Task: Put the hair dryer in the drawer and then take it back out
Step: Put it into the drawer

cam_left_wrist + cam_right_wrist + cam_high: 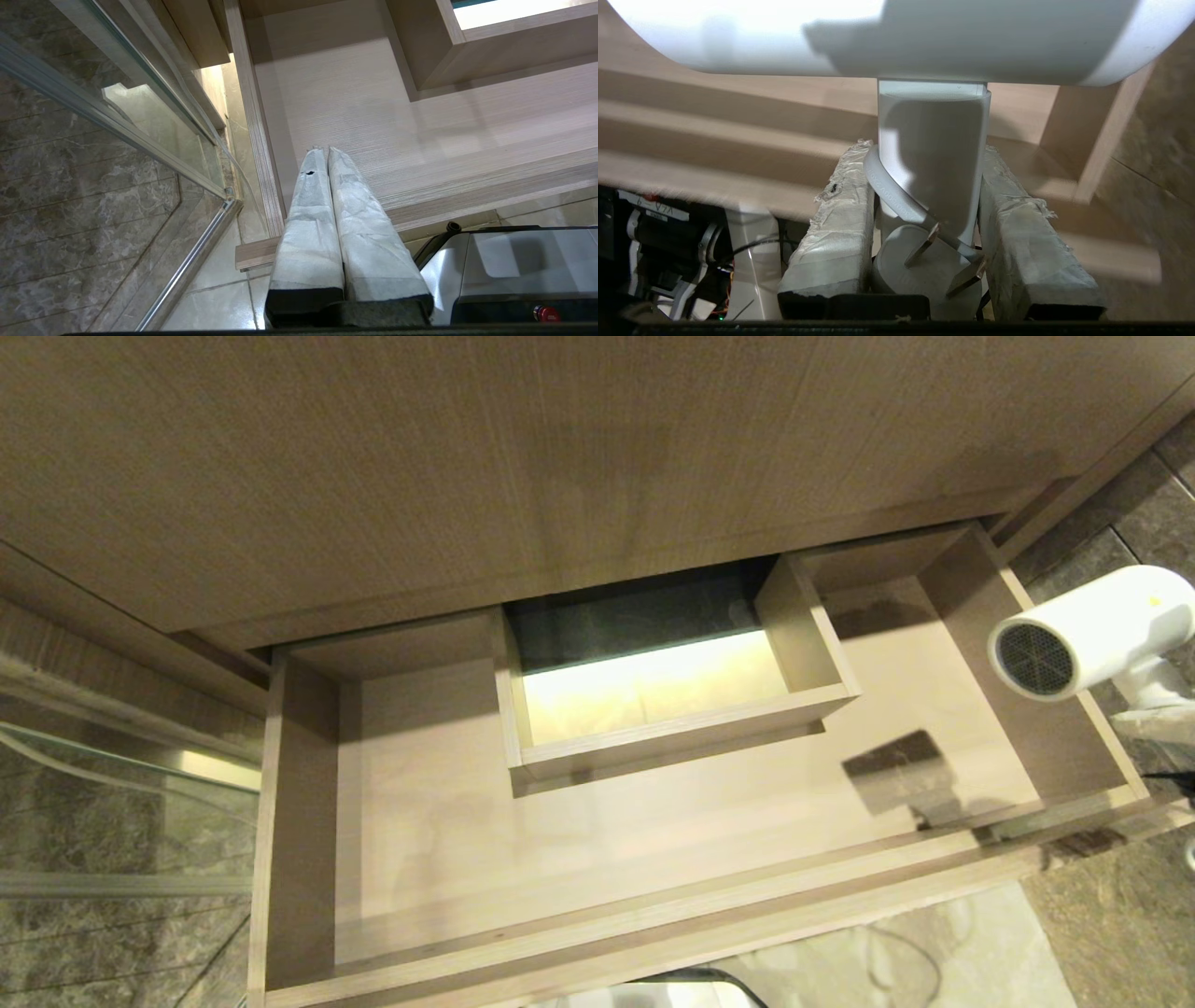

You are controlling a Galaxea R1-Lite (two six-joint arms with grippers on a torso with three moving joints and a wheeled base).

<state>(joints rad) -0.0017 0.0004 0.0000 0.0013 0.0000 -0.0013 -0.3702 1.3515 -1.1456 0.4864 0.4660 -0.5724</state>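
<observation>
The drawer [653, 933] stands pulled out, a wide shallow wood-grain tray with a boxed cutout [672, 728] at its middle back. The white hair dryer [1092, 630] hangs in the air over the drawer's right wall, its dark mesh grille facing the drawer. My right gripper [925, 148] is shut on the dryer's handle [934, 121], with the whitish cord [887, 186] and plug [920, 270] tucked between the fingers. The barrel [878, 37] sits crosswise above. My left gripper [322, 150] is shut on nothing and hangs over the drawer's front left corner [261, 154].
A tall wood panel [560, 457] rises behind the drawer. A glass pane with a metal rail [112, 775] stands left of it over dark stone tile. My base [514, 261] is close to the drawer's front, and a thin cable [896, 952] lies on the floor.
</observation>
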